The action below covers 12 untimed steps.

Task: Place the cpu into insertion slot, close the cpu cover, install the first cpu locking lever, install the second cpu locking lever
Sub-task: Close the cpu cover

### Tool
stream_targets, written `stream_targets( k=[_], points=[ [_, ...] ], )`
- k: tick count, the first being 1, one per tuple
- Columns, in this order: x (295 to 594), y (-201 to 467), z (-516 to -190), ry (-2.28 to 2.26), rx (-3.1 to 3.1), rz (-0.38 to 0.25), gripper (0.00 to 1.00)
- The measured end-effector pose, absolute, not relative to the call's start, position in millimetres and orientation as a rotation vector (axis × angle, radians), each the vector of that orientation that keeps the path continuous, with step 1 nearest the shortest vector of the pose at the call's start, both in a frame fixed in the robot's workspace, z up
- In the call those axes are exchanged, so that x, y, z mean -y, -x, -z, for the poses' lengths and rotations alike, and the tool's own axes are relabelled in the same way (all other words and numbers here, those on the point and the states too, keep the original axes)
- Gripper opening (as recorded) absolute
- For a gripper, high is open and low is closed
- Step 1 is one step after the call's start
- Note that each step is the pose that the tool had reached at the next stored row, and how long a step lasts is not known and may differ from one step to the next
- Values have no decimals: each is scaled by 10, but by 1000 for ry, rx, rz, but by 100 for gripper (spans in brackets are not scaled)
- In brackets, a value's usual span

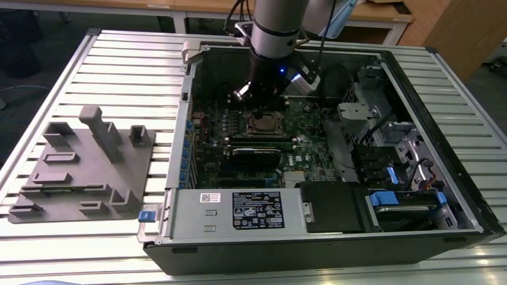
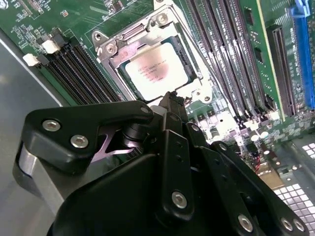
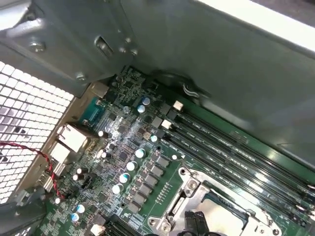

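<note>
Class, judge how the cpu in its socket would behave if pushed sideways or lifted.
The cpu looks flat, thin and metal-topped: probably stiff, unlikely to roll. The cpu cover frames its edges, so a sideways push likely won't shift it. Its smooth top may be slippery.

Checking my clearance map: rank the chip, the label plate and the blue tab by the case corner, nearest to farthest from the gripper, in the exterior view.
1. The chip, right at the tip of the gripper.
2. The label plate, on the grey box.
3. The blue tab, outside the case, toward the exterior view's left.
</note>
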<state>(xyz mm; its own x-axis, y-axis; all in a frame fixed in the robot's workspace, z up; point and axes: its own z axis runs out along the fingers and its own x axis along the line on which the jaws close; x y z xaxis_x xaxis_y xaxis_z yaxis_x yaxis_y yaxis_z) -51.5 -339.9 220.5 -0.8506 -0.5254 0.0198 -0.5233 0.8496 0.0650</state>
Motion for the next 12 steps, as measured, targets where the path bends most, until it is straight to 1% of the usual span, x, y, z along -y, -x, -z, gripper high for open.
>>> stream_targets(
  k=[5,12],
  points=[
    [3399,515,-2204,-842,2987,89,11],
    [3400,514,-2196,-689,3029,92,11]
  ],
)
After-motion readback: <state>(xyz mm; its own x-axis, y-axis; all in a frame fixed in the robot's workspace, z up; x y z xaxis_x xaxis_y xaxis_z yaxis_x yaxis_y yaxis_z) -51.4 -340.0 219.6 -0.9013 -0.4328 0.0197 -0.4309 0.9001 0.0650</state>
